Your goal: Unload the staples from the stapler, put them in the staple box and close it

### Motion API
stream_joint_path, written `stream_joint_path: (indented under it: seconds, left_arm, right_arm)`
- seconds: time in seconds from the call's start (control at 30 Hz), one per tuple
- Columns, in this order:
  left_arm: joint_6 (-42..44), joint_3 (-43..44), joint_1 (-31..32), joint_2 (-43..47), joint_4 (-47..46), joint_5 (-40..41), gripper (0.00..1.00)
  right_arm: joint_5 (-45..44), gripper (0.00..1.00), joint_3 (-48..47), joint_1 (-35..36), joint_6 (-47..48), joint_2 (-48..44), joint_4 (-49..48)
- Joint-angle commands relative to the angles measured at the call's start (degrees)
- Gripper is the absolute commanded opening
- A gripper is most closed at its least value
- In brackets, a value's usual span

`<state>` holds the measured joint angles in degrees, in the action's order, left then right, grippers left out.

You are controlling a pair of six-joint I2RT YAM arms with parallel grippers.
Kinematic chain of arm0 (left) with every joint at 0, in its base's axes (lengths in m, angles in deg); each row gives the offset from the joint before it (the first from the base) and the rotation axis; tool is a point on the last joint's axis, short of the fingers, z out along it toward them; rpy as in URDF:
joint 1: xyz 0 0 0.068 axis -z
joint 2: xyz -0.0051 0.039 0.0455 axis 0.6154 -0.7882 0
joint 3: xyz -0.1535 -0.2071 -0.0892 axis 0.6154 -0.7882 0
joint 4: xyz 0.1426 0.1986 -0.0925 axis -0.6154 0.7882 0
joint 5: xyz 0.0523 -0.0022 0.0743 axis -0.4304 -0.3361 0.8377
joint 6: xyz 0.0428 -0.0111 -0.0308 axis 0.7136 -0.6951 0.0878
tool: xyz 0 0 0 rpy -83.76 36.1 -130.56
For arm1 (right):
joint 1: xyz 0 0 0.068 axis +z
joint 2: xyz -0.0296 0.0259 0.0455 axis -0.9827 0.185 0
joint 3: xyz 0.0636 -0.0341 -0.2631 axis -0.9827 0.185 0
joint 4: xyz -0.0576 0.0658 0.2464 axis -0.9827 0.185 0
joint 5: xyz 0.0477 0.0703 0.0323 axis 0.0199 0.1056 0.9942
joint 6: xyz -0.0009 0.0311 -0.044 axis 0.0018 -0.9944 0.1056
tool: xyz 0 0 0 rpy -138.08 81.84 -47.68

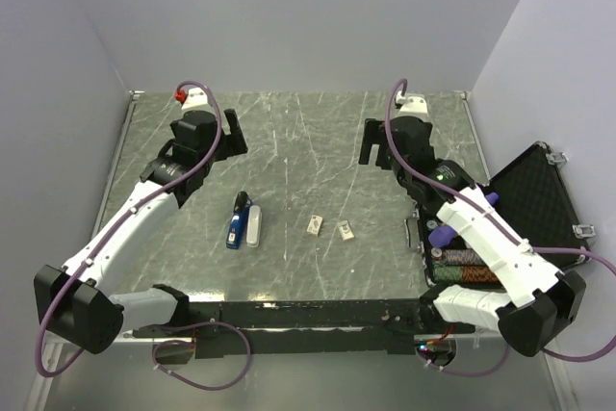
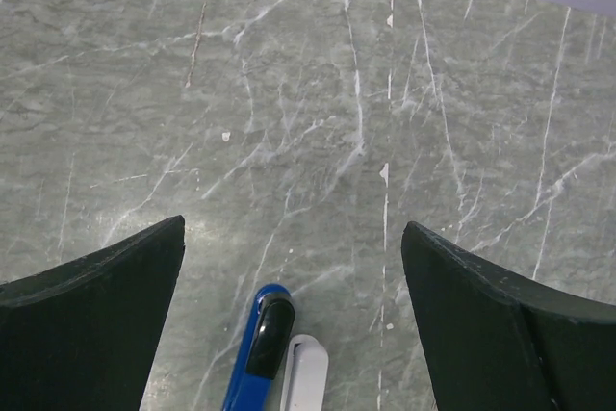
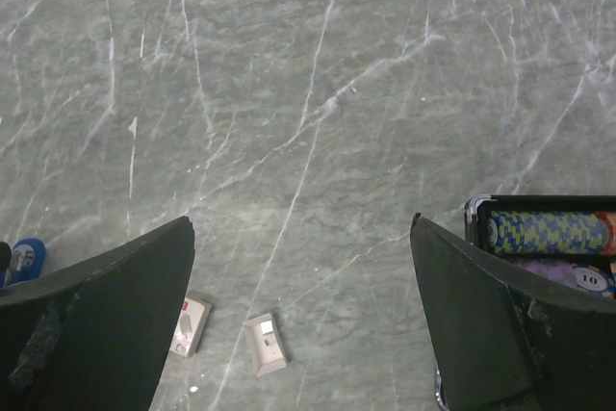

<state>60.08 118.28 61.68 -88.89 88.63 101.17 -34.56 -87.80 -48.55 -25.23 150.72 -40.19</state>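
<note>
Grey-green stone veined with white makes up the counter (image 1: pixel 308 166), and the stapler (image 1: pixel 236 222) lies flat on it, its bright blue body under a black top and its length running away from the arm bases. A pale grey-white bar (image 1: pixel 254 226) of much the same length lies just beside the stapler on its right and parallel to it; whether the two touch cannot be told. To the right of the stapler, apart from it and from each other, two small pale boxes (image 1: pixel 314 225) (image 1: pixel 345 231) rest on the stone. Much farther right of the stapler an open black case (image 1: pixel 534 194) sits with its lid raised, and rows of poker chips (image 1: pixel 464 265) show inside. The left hand (image 1: pixel 234 134) hangs above the counter beyond the stapler, toward the back wall, its two black fingers spread wide with nothing between them; in its wrist view the stapler's tip shows low in the gap. The right hand (image 1: pixel 371 141) hangs well to the right of the stapler and beyond it, also spread wide and holding nothing.
</note>
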Motion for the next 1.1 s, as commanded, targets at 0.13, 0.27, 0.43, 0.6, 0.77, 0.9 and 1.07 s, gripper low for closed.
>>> stream_joint_path:
  seconds: [0.13, 0.27, 0.43, 0.6, 0.77, 0.9, 1.07]
  left_arm:
    - [-0.4, 1.2, 0.1, -1.0, 3.9, 1.1, 0.99]
    - [-0.5, 0.2, 0.1, -1.9, 5.5, -0.5, 0.99]
    - [0.4, -2.0, 0.1, -2.7, 6.8, -3.5, 0.99]
    - [2.2, -4.2, 0.1, -2.7, 7.4, -4.9, 0.99]
    - [2.9, -6.0, 0.1, -4.0, 8.8, -5.7, 0.99]
    - [3.6, -7.4, 0.1, -5.9, 9.4, -7.2, 0.99]
    - [4.4, -8.8, 0.1, -8.3, 9.0, -7.9, 0.99]
  right_arm:
    - [4.0, 1.00, -3.9, 0.7, 2.3, 0.2, 1.6]
    - [7.7, 1.00, -3.9, 0.8, 3.2, 1.8, 2.6]
    - [9.3, 1.00, -4.7, 1.9, 4.0, 4.4, 5.1]
    - [13.4, 1.00, -2.2, 3.1, 3.8, 4.5, 3.5]
    - [14.0, 1.00, -1.4, 4.8, 3.6, 6.0, 3.3]
    - [14.0, 1.00, -0.4, 6.0, 3.4, 6.7, 2.6]
    - [14.5, 1.00, -0.1, 6.9, 3.7, 7.7, 1.9]
